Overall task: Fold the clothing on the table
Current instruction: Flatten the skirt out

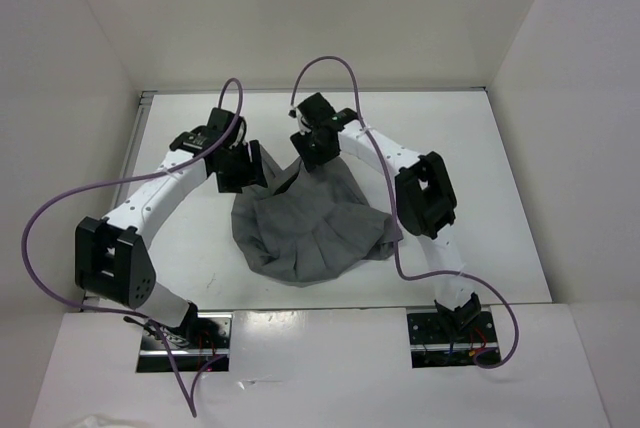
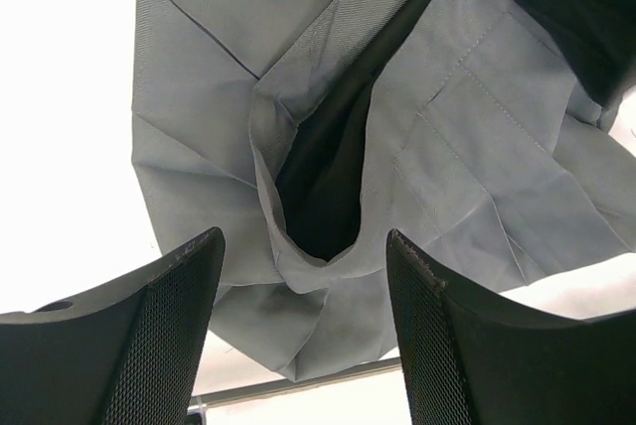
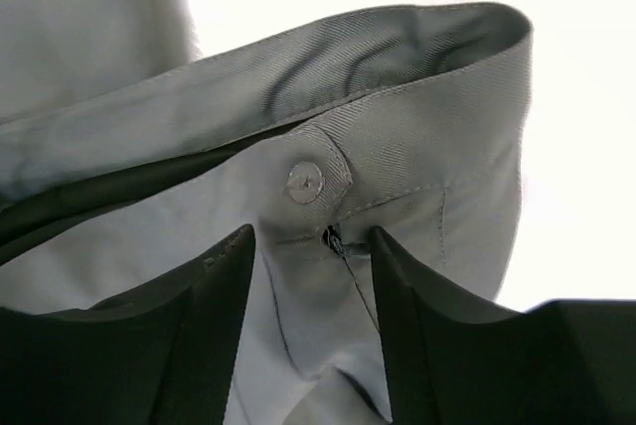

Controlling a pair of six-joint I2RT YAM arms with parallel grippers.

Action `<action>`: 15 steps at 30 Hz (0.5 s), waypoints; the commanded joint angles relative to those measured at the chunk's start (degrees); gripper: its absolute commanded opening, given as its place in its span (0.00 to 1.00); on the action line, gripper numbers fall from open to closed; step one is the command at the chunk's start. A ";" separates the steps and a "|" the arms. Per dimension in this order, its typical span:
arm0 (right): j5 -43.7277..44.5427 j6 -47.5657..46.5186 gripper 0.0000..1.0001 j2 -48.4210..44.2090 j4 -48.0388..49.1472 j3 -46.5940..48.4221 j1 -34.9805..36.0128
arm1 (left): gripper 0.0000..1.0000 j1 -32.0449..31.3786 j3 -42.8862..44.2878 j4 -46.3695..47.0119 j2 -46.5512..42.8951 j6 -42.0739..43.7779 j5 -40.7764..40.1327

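Plain grey skirt [image 1: 305, 233], black lining [image 2: 323, 177], silvery-grey button [image 3: 304, 182]; matte white table [image 1: 490, 158]; white arms [image 1: 165, 183], black joints [image 1: 112, 260], purple cables [image 1: 45, 208].

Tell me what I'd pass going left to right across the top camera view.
left arm's black elbow joint → left gripper → right gripper → right arm's black elbow joint. The grey garment spreads beneath both grippers, so it has no clear place in the order.

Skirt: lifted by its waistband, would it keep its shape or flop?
Probably floppy: the skirt lies in soft creases and folds. The waistband looks thicker, stitched, with a button, so likely somewhat firmer to pinch. Woven matte cloth seems unlikely to slip.
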 commanded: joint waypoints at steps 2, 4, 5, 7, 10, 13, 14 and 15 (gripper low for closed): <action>-0.71 -0.71 0.44 2.42 2.05 2.35 0.27 | 0.74 0.58 -0.90 0.48 -2.52 -0.47 0.73; -1.85 -0.71 0.30 3.21 0.74 3.14 0.27 | 0.74 0.58 -1.42 0.48 -2.52 -0.47 0.73; -2.56 -0.71 0.10 3.21 -0.66 3.85 0.88 | 0.74 0.58 -1.42 0.48 -2.52 -0.47 1.25; 0.31 -0.71 0.00 -3.33 -1.20 3.85 1.58 | 0.74 1.10 -1.95 0.48 -3.21 0.05 1.26; 1.47 -0.10 0.00 -10.30 -3.40 4.38 1.59 | 0.74 1.90 -2.56 2.15 -4.45 -0.55 0.55; 0.70 -0.10 0.00 -16.47 -8.13 8.41 1.59 | 0.74 4.97 -2.57 5.31 -4.98 -2.31 -0.15; -1.31 0.51 0.00 -18.22 -9.28 9.99 1.59 | 0.74 5.76 -2.57 6.27 -4.98 -3.01 -0.15; -2.81 0.52 0.00 -18.84 -10.86 10.53 1.59 | 0.74 7.68 -2.57 8.46 -4.98 -3.63 -0.15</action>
